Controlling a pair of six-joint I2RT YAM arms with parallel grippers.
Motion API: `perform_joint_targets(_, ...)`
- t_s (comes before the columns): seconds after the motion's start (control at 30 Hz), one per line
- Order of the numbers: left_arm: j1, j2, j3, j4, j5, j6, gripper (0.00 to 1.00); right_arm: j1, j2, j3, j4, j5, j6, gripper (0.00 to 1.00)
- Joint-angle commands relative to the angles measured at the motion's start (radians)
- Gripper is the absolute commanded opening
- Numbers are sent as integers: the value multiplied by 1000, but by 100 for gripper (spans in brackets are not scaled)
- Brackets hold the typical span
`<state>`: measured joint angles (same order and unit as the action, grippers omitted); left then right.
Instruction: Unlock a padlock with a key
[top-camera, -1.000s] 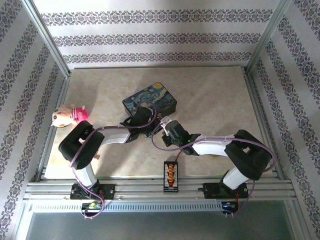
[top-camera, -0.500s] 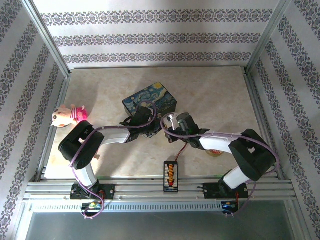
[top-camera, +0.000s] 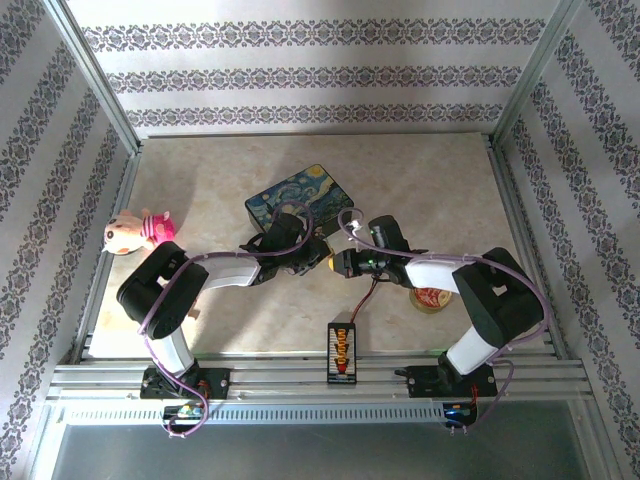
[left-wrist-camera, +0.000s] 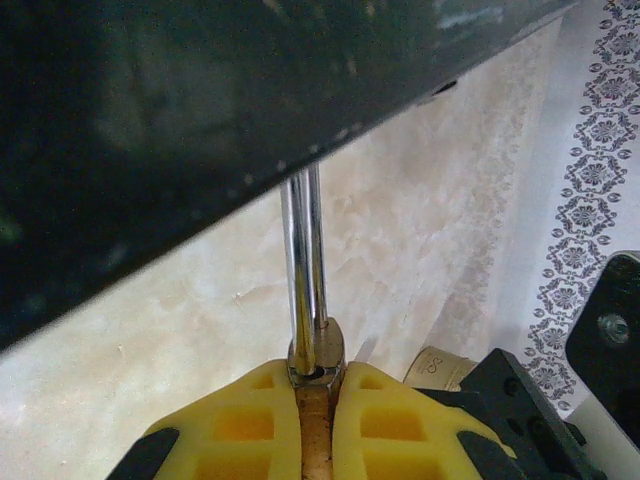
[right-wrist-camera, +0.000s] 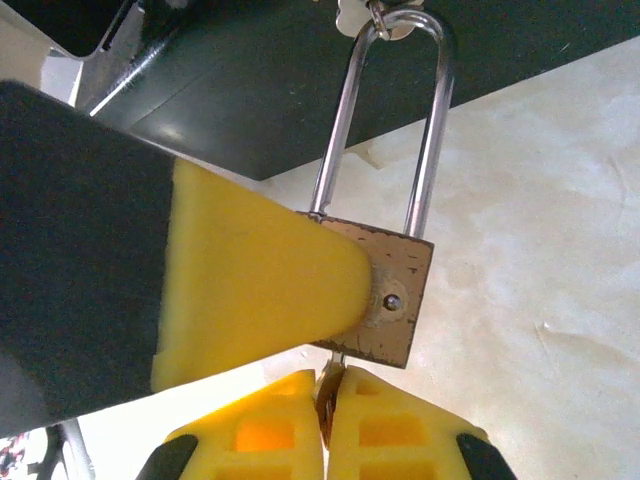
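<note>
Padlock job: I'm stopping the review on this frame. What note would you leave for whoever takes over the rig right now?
Left gripper: shut on the padlock body, steadying it.
Right gripper: shut on the key, held up to the underside of the padlock body.
Padlock hangs by its shackle from the clasp of the dark-blue box. Both shackle legs sit in the body, so it is locked.
Done: padlock held, key brought to the keyway. How deep it sits cannot be seen.
Left: seat the key if needed, turn it, pull the shackle free.
</note>
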<state>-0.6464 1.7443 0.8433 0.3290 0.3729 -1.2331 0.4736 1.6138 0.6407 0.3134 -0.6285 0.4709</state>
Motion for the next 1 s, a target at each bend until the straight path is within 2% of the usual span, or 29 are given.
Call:
perform_joint_targets(0.0,4,-24,-42,-101,67,-6,0,-63,15,22,108,-3,83,0)
perform_joint_targets(0.3,11,-31,-52,-97,67,-11,0,-93,78,24,228,-95,207,1)
perform_joint_targets(0.53,14,-40,-46,-111,52,-17,0,-73,7,-11,156,-15,149,26)
perform_joint_targets(0.67,15,-40,-50,-111,47,-22,0,-64,-85,-43,74,65,100,32)
perform_joint_targets(0.83,19,-40,-55,-107,44,-29,0,-35,-201,-56,-60,196,28,33)
perform_joint_targets(0.97,20,-42,-57,-104,45,-31,0,55,-274,-32,-195,386,-78,31)
